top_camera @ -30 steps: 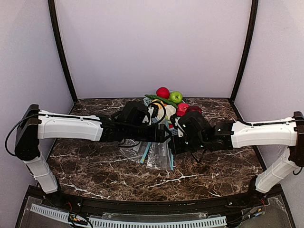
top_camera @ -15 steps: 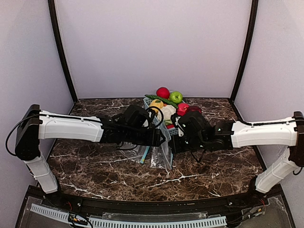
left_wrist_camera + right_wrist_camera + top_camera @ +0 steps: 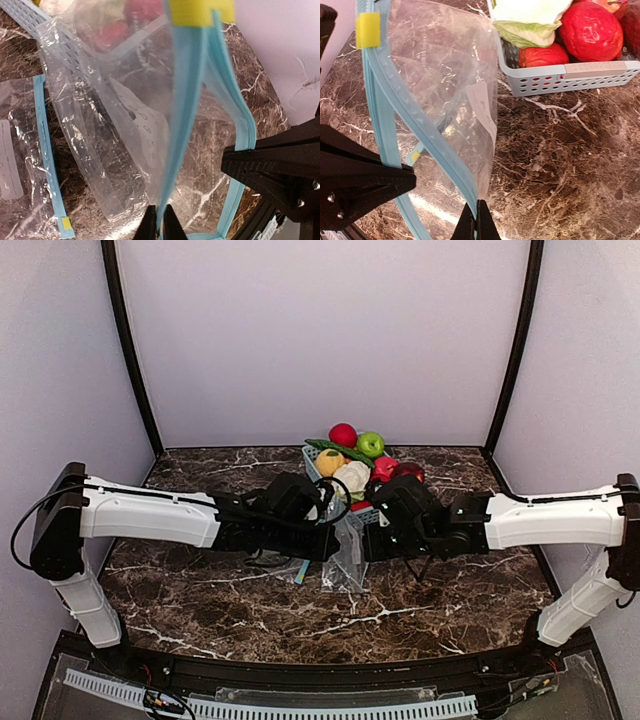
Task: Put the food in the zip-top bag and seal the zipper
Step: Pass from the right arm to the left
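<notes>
Top view: the left gripper (image 3: 335,540) and right gripper (image 3: 368,540) meet mid-table, each pinched onto the rim of the zip-top bag (image 3: 347,562), which hangs limp between them over the marble table (image 3: 200,590). The food (image 3: 343,435) sits heaped in the basket (image 3: 310,460) just behind. Left wrist view: jaws closed on one blue zipper strip. The film looks light, soft and probably slippery, so the stiffer strip is the sounder hold. A second bag (image 3: 20,150) lies flat alongside. Right wrist view: jaws clamped on the opposite strip, mouth narrowly parted. The basket wall stands near the bag, with open marble on the nearer side.
</notes>
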`<state>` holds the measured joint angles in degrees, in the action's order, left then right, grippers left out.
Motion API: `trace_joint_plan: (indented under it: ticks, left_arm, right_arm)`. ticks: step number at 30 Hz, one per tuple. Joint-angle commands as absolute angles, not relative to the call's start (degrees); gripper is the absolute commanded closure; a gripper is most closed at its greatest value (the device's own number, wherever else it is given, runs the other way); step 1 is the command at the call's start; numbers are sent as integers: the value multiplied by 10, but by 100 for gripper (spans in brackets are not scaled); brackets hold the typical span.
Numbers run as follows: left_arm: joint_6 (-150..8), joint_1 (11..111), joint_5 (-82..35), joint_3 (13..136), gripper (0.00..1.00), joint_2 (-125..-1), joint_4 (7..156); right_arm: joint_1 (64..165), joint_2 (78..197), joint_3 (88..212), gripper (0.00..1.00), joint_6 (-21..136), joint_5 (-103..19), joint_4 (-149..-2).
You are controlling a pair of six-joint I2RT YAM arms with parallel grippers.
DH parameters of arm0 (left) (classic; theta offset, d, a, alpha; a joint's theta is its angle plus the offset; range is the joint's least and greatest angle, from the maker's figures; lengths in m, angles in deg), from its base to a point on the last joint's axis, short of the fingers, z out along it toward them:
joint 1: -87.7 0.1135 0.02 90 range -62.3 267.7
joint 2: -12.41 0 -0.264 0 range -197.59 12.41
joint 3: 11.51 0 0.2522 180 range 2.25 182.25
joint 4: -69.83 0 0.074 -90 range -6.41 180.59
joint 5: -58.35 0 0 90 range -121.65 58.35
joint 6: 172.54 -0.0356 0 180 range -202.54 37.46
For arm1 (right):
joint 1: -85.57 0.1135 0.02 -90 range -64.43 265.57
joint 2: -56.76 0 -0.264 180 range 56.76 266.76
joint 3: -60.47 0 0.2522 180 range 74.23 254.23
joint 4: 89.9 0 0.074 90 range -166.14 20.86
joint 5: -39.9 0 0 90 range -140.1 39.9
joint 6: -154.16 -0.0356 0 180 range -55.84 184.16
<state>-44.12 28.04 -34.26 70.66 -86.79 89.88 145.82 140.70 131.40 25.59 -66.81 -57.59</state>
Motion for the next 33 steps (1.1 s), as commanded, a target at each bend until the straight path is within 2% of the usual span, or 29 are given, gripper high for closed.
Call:
trace_joint_plan:
  ticks: [1,7,13,24,33]
  left_arm:
    - [-453,278,-362,708,99,-836,920]
    - [-470,278,-370,731,99,-814,946]
    - [-473,278,-351,727,99,-795,934]
    - [-456,278,-245,721,99,-810,839]
    - [-443,278,-222,717,99,-808,805]
  right_arm:
    - [1463,1409,1342,100,237,-739,-516]
    - [1454,1390,1356,100,223,-799,-450]
    - [1436,1372,1347,96,220,-789,-446]
    - [1437,1368,1313,65,254,-672,-579]
    - [1435,1394,1311,43,256,-660,-613]
